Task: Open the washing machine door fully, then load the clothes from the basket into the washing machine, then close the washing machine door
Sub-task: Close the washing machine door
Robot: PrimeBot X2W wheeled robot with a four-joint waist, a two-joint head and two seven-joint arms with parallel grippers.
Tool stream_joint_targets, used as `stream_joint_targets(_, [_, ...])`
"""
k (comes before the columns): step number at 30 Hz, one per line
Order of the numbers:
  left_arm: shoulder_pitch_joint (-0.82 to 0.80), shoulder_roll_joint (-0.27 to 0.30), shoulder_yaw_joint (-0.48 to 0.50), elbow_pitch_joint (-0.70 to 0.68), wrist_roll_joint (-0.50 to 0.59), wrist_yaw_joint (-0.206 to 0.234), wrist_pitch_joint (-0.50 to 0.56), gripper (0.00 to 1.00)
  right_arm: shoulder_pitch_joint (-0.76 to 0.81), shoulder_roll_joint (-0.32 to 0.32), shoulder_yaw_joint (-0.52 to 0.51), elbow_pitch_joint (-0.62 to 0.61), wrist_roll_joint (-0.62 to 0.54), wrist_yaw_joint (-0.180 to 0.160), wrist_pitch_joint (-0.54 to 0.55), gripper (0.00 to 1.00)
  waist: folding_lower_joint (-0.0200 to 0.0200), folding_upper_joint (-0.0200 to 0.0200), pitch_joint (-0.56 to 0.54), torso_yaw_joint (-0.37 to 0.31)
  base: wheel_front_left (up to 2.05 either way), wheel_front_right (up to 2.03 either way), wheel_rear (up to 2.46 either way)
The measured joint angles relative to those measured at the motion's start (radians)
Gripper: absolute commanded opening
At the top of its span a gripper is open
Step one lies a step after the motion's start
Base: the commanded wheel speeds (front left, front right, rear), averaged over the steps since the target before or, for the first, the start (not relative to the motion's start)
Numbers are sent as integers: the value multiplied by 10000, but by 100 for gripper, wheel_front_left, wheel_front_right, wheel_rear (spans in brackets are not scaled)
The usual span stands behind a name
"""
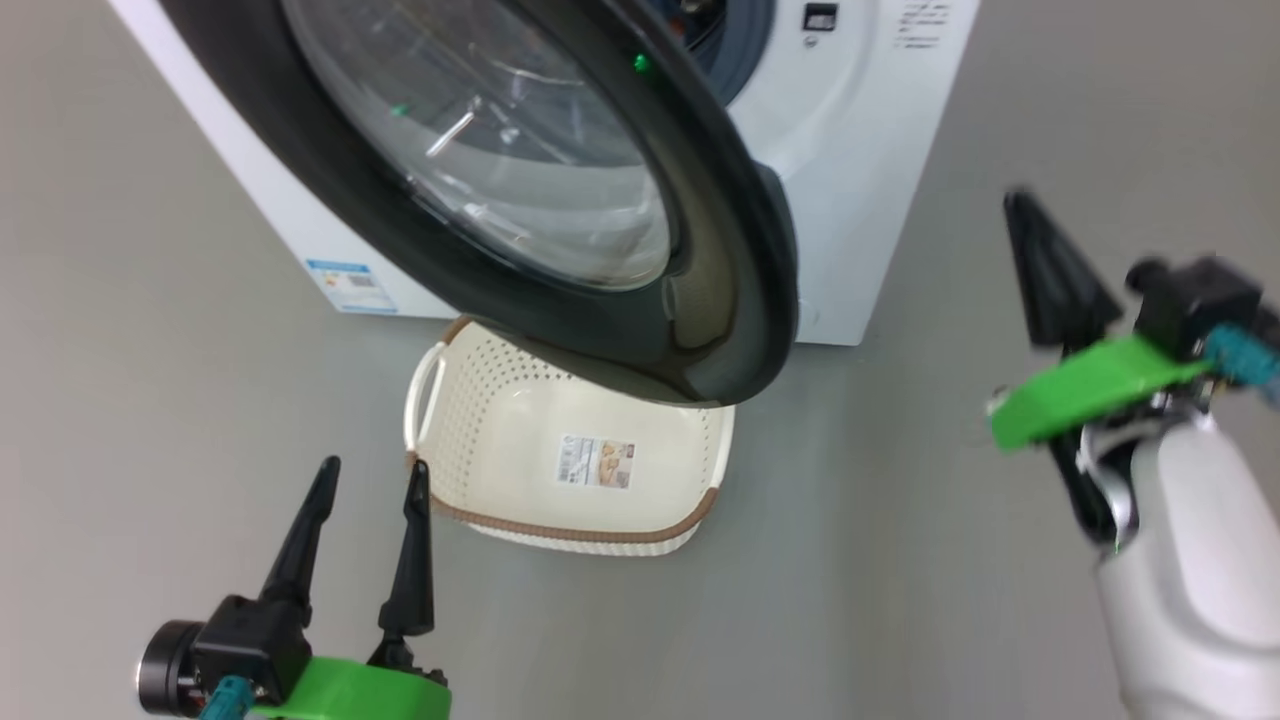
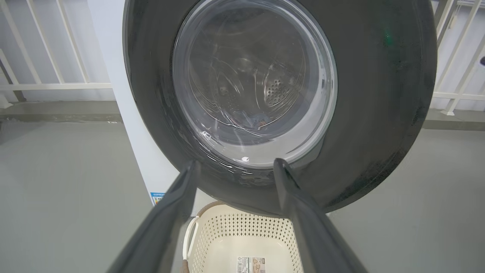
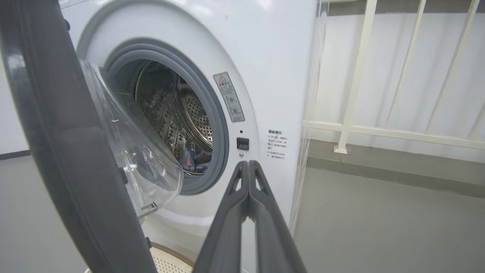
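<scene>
The right wrist view catches the clothes (image 3: 195, 159) in the drum (image 3: 178, 113) — right gripper (image 3: 248, 163) pressed together, left gripper (image 1: 374, 470) spread.

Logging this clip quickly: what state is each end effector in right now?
Left end effector: open, holding nothing.
Right end effector: closed, holding nothing.

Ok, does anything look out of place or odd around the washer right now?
Nothing spilled or damaged. The basket sits on the floor right under the partly open washing machine door, empty but for its label; the clothes lie in the drum.
</scene>
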Motion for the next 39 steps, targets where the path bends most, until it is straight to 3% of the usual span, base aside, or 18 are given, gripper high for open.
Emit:
stream_joint_targets(7, [-169, -63, 58, 115, -2, 0, -171, 100, -1406, 35, 414, -1396, 40, 0, 61, 0, 0, -1, 202, 314, 0, 0, 0])
stream_joint_targets(12, [-215, -82, 96, 127, -2, 0, -257, 100, -1669, 232, 1557, -3335, 351, 0, 849, 0, 0, 0, 278, 367, 0, 0, 0])
stream_joint_targets(19, [-400, -173, 134, 171, 0, 13, -291, 100, -1530, 313, 2961, -4583, 658, 0, 1860, 0, 0, 0, 362, 418, 0, 0, 0])
stream_joint_targets(27, [-532, -261, 144, 276, 0, 13, -334, 100, -1191, 228, 4063, -3499, 1151, 0, 2311, 0, 0, 0, 468, 455, 0, 0, 0])
stream_joint_targets(39, [-677, -366, 127, 380, 4, 0, -347, 100, -2566, -84, 4596, -717, 1335, 0, 1858, 0, 0, 0, 550, 566, 0, 0, 0])
